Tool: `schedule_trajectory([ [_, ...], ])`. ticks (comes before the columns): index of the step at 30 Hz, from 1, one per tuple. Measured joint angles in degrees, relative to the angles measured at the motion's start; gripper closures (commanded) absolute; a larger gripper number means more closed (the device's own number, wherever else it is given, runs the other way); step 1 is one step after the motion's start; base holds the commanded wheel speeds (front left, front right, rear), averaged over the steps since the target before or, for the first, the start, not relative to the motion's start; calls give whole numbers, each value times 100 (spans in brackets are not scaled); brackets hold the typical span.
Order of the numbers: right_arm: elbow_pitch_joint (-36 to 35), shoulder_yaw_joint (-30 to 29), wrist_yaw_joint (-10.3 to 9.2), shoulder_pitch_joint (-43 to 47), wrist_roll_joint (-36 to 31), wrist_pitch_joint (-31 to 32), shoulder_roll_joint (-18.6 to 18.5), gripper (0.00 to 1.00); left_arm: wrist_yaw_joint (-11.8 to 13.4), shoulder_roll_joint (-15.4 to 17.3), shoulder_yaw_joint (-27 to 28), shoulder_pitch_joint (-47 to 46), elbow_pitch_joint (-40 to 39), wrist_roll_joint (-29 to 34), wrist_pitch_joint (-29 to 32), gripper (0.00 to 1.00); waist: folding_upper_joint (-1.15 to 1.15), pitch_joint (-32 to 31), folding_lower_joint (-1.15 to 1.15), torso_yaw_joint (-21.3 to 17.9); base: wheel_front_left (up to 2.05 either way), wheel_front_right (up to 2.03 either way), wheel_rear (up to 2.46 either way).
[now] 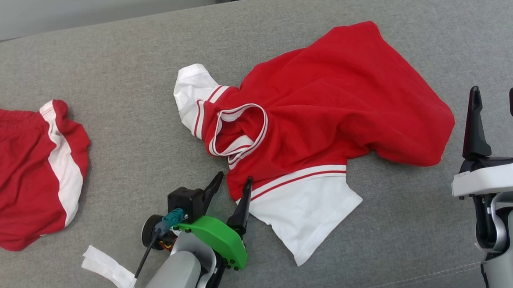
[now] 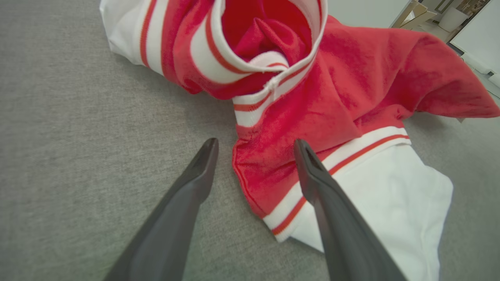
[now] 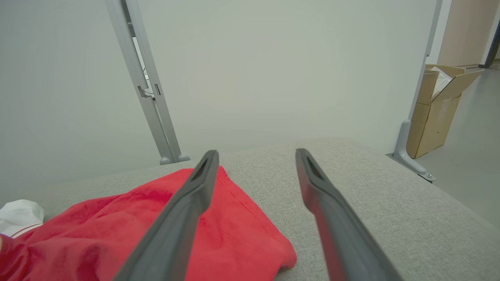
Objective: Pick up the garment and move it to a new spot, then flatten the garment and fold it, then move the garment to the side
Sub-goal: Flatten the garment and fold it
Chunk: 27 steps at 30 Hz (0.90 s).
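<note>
A crumpled red-and-white shirt (image 1: pixel 346 99) is shown not yet flattened or folded; left gripper (image 1: pixel 235 177) and right gripper (image 1: pixel 494 90) are spread wide, empty.

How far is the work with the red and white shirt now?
Done: perhaps the first move; the shirt lies loose on the grey cushion. In hand: the left gripper, fingers open, is at the seam of the white sleeve; the right gripper stands open beside the hem. Left: the shirt is crumpled, so flattening, folding and moving aside remain.
</note>
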Motion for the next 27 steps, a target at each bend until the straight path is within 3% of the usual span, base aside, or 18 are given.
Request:
schedule_trajectory([
  [2, 37, -5, 0, -1, 7, -33, -1, 0, -21, 0, -123, -79, 121, -283, 41, 0, 0, 28, 0, -66, 0, 0, 0],
  [3, 58, -5, 0, -5, 14, -46, 0, 0, -30, -1, -174, -117, 175, -391, 46, 8, 0, 36, 0, -88, 0, 0, 0],
  [5, 102, -4, 0, -13, 38, -68, 0, 0, -30, 2, -345, -241, 309, -506, 44, 91, 0, 50, 0, -131, 0, 0, 0],
  [6, 121, -2, 0, -14, 42, -85, 0, 0, -23, -2, -406, -307, 355, -541, 41, 100, 0, 51, 0, -145, 0, 0, 0],
  [13, 200, -238, 0, -10, 37, -158, 2, 0, 183, 1, -499, -566, 16, -453, -67, 100, 0, -2, 0, -55, 0, 0, 0],
  [19, 355, -746, 0, 26, -94, -210, 2, 0, 312, 57, 60, -510, -1529, 268, -91, 100, 0, -103, 0, 116, 0, 0, 0],
  [27, 555, -1055, 0, 87, -166, -252, 0, 0, 309, 357, 234, -565, -2954, 799, -93, 100, 0, -322, 0, 204, 0, 0, 0],
])
